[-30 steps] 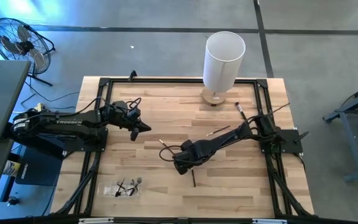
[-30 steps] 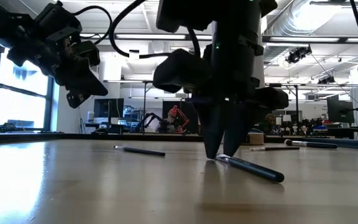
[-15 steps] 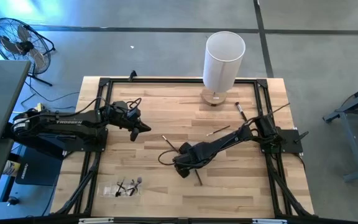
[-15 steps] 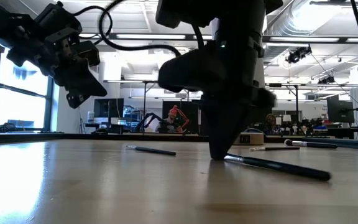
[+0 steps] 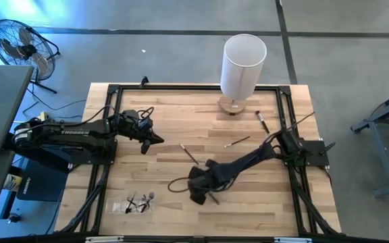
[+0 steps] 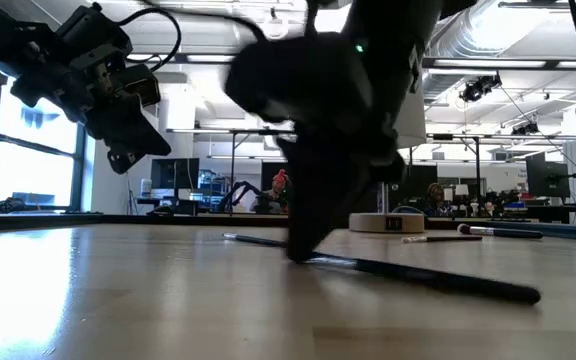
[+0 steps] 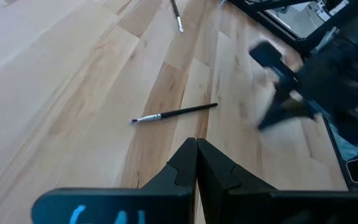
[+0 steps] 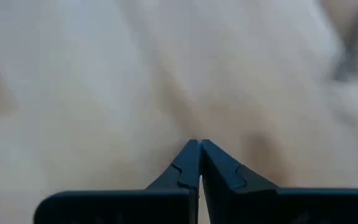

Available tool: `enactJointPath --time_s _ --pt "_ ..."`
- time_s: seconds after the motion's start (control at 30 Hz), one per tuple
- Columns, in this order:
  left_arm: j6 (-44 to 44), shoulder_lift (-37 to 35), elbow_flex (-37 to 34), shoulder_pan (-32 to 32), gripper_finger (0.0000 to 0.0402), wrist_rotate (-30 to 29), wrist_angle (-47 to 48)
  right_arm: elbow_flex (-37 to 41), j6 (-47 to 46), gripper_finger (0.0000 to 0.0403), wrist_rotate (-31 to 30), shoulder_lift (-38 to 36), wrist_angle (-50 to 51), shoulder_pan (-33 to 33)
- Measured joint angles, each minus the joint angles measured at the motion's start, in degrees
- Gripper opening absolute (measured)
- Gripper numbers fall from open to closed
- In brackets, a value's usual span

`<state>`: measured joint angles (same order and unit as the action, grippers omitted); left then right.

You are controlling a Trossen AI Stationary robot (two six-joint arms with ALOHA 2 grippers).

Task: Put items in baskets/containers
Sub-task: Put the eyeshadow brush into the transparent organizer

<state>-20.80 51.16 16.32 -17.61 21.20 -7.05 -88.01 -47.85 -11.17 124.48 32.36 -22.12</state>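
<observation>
The left arm (image 5: 66, 133) carries white lettering along its upper link, seen from above; it appears to read "TROSSEN", though small. A blue mark on the left wrist camera's housing (image 7: 104, 211) is not legible. No other text readable.

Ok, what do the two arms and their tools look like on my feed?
Both arms are dark, jointed and tubular, with loose black cables looping off them. The left arm carries white lettering along its link. The left tool and the right tool each end in two dark, wedge-shaped fingers tapering to points.
</observation>
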Motion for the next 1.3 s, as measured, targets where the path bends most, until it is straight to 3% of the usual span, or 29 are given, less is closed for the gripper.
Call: enactJointPath --time_s 0.17,0.27,0.43,0.57,0.7,0.97,1.3 --pt "0.0 0.0 0.0 0.0 0.0001 -1.4 0.0 0.1 -1.1 0.0001 -10.7 -2.3 -8.6 -2.1" --pt "0.0 0.0 0.0 0.0 0.0001 -1.4 0.0 0.0 2.9 0.0001 -17.3 -3.0 -17.1 -2.9" --pt "0.0 0.0 0.0 0.0 0.0001 -1.3 0.0 -0.1 17.5 0.0 -19.7 -2.6 -39.8 -2.9" --pt "0.0 0.0 0.0 0.0 0.0001 -1.3 0.0 -0.1 27.3 0.0 -22.1 -2.4 -49.4 -1.9" --pt "0.0 0.0 0.0 0.0 0.0001 -1.2 0.0 -0.1 37.6 0.0 -18.4 -2.3 -57.3 -0.7" --pt "1.5 0.0 0.0 0.0 0.0001 -1.2 -0.1 -0.1 44.0 0.0 -16.7 -1.9 -59.6 2.2" --pt "1.5 0.0 0.0 0.0 0.0001 0.0 -0.1 -1.9 40.7 0.0 -10.0 -1.9 -59.7 5.8"
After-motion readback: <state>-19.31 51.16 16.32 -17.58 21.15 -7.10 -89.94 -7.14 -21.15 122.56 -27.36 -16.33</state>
